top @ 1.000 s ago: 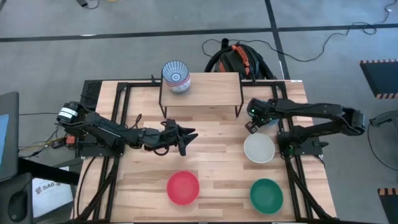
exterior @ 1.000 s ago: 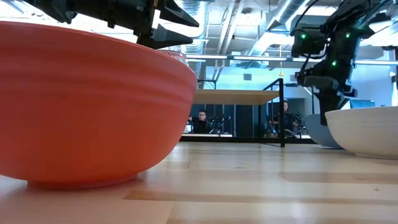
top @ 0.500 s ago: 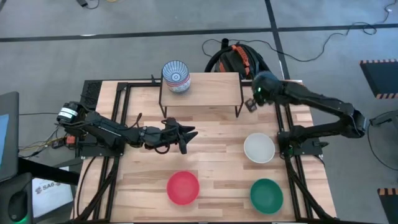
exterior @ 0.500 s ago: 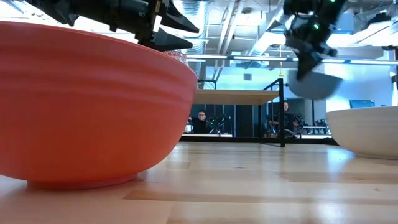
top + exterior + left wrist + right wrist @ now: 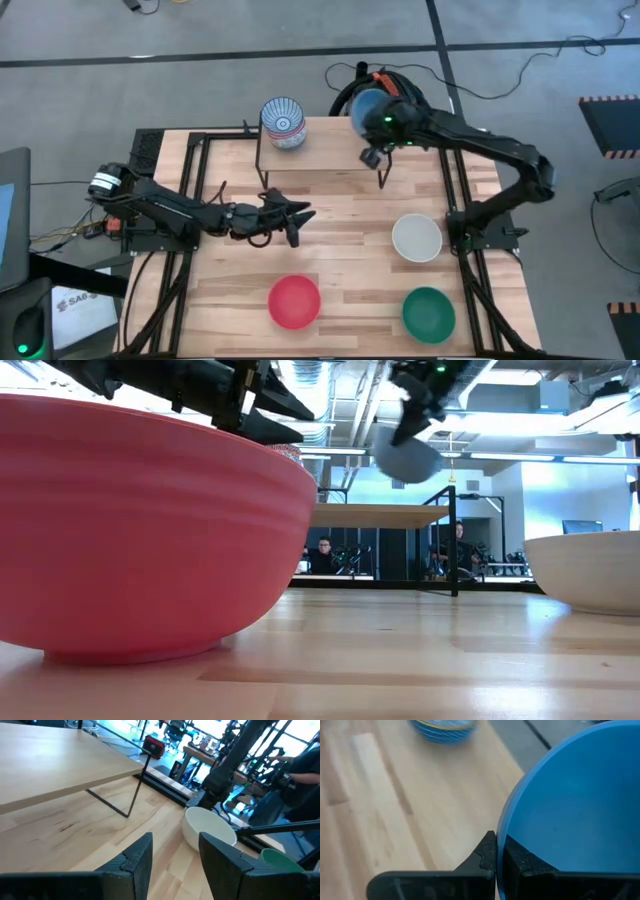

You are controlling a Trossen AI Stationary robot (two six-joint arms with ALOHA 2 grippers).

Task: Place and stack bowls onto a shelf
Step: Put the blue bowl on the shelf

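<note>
The right gripper (image 5: 374, 140) is clamped on the rim of a blue bowl (image 5: 367, 105), carried in the air above the right end of the shelf (image 5: 330, 150); the right wrist view shows its fingers pinched on the bowl's edge over the shelf board. A stack topped by a blue-and-white patterned bowl (image 5: 283, 123) already stands at the shelf's left end, so part of the job looks done, though the number of bowls in that stack cannot be told. The blue bowl still has to be set down or stacked. Three bowls remain on the table (image 5: 340, 250): the white bowl (image 5: 416, 238), the teal green bowl (image 5: 428, 311) and the red bowl (image 5: 294, 301). The left gripper (image 5: 298, 224) waits, jaws apart and empty, over the table's middle.
</note>
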